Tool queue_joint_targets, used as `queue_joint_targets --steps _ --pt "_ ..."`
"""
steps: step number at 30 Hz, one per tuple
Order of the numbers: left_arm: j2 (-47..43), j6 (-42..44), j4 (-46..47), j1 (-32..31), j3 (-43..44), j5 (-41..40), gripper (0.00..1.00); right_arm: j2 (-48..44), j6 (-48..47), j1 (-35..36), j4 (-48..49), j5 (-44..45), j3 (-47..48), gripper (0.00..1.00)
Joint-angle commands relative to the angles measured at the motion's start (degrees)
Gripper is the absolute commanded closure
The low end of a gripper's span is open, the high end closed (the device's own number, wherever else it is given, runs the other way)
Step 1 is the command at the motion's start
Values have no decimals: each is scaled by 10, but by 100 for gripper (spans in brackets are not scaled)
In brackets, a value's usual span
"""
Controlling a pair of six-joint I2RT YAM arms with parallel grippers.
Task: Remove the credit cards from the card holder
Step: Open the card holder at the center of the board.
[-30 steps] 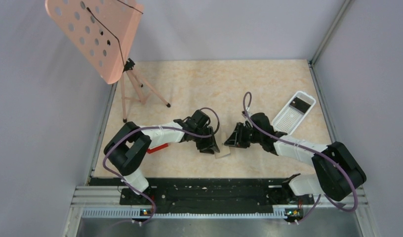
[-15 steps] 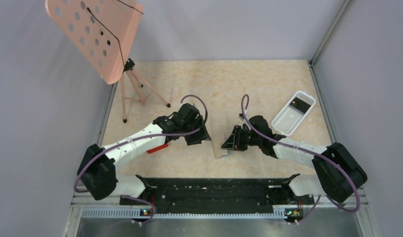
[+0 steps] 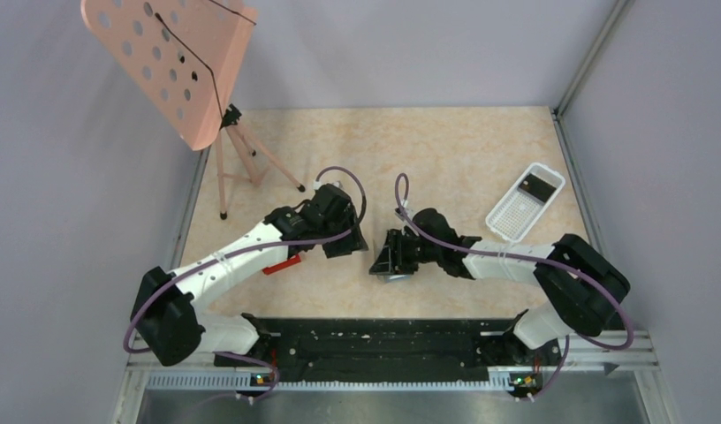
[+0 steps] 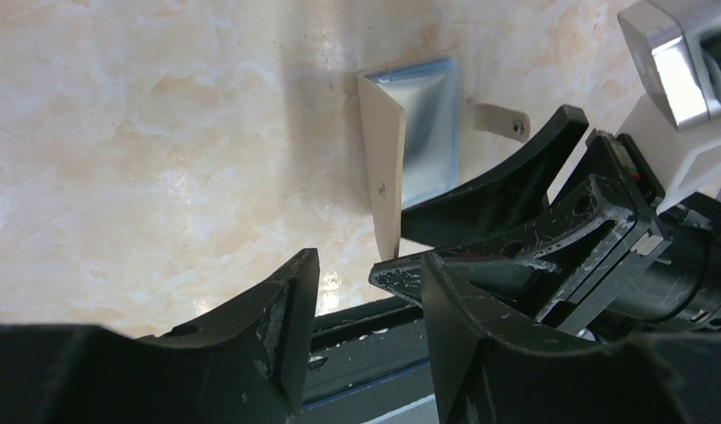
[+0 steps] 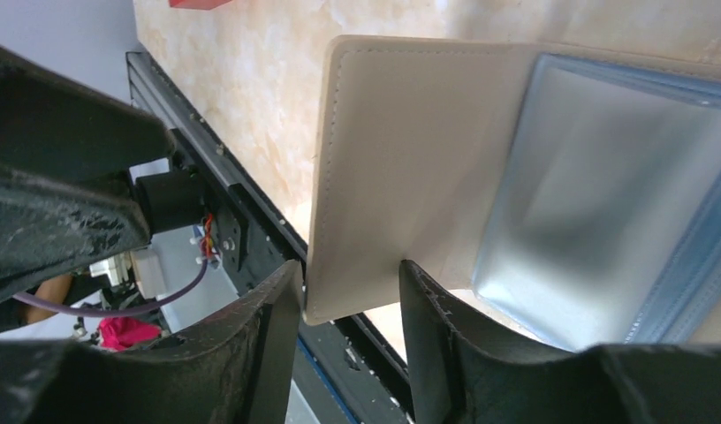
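The card holder [image 4: 428, 124] lies on the table with its light blue panel flat and its tan flap [image 5: 401, 168] raised on edge. In the top view only a pale sliver of the card holder [image 3: 393, 277] shows under my right gripper [image 3: 382, 265]. The right gripper [image 5: 348, 274] is open, its fingers well apart, and the flap's lower corner sits at their tips. My left gripper [image 4: 368, 296] is open and holds nothing; it hangs just left of the holder [image 3: 355, 241]. A dark credit card [image 3: 537, 185] lies in the white tray.
The white perforated tray [image 3: 514, 215] sits at the right of the table. A red object [image 3: 280, 264] lies partly under the left arm. A pink perforated stand on a tripod [image 3: 238, 159] occupies the back left. The black base rail [image 3: 375, 340] runs along the near edge.
My left gripper has pulled back up and to the left, away from the card holder. The right gripper has shifted left over the holder and its fingers have spread wider.
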Motion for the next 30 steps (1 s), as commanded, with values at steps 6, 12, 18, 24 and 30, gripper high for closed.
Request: queue_joint_targets --steps 6,12,18,24,30 --pt "9 35 53 1 -5 77 52 -5 -39 5 -40 45 46 54" --pt "5 16 44 2 -2 46 56 29 -18 6 23 15 36 56" --pt "-6 10 20 2 3 13 56 52 -12 15 56 4 28 50" --pt "11 9 44 2 -4 41 58 39 -33 16 28 12 36 44" --pt "32 14 66 2 -6 56 62 26 -47 16 18 -4 38 36"
